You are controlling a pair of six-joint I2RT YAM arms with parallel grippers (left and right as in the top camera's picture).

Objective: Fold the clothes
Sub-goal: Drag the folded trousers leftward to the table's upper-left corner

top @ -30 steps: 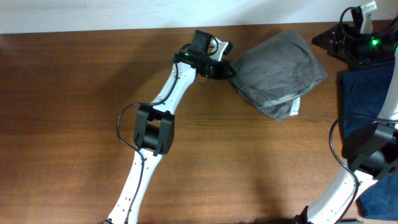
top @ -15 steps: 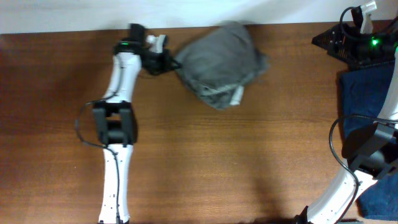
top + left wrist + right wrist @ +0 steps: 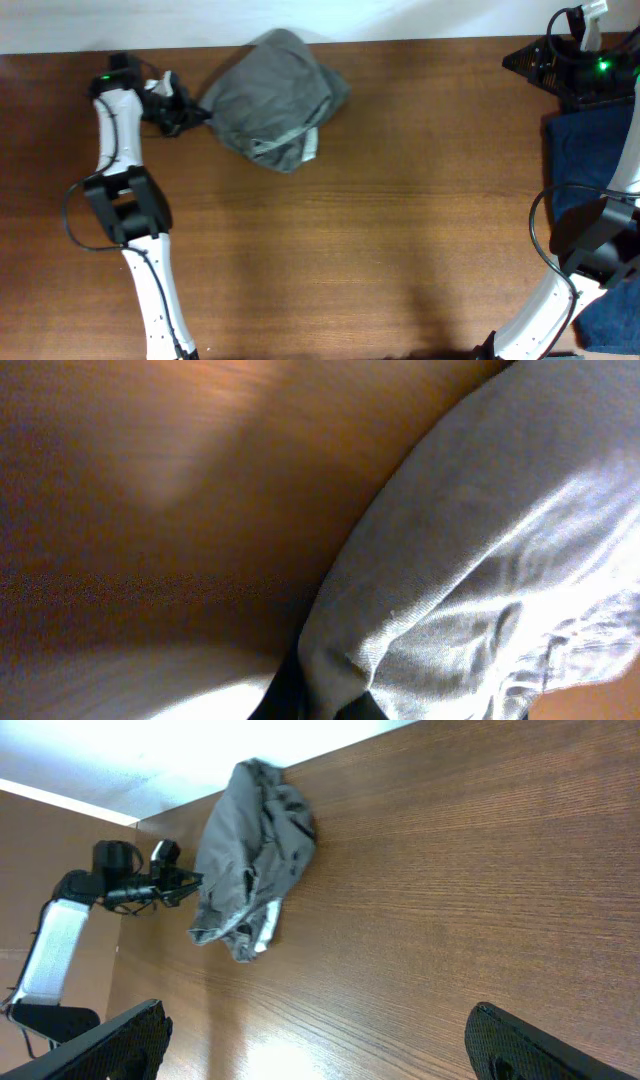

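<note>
The clothes [image 3: 270, 100] are a bunched mid-grey garment lying at the far edge of the table, left of centre, with a white label [image 3: 310, 146] showing at its near side. My left gripper [image 3: 196, 116] is shut on the garment's left edge. In the left wrist view the grey cloth [image 3: 480, 560] fills the right half, pinched between the dark fingertips of the left gripper [image 3: 320, 702]. The right wrist view shows the garment [image 3: 250, 850] far off. My right gripper [image 3: 320, 1040] is open with nothing in it, hovering at the far right corner [image 3: 527, 62].
Dark navy-blue garments lie along the right edge of the table [image 3: 590, 160] and at the near right [image 3: 612, 312]. The far table edge [image 3: 420, 40] runs just behind the grey garment. Bare wood [image 3: 380, 240] covers the middle and front.
My left arm has swung to the left along the far edge, dragging the grey garment from right of centre to just left of centre. The right arm has not moved.
</note>
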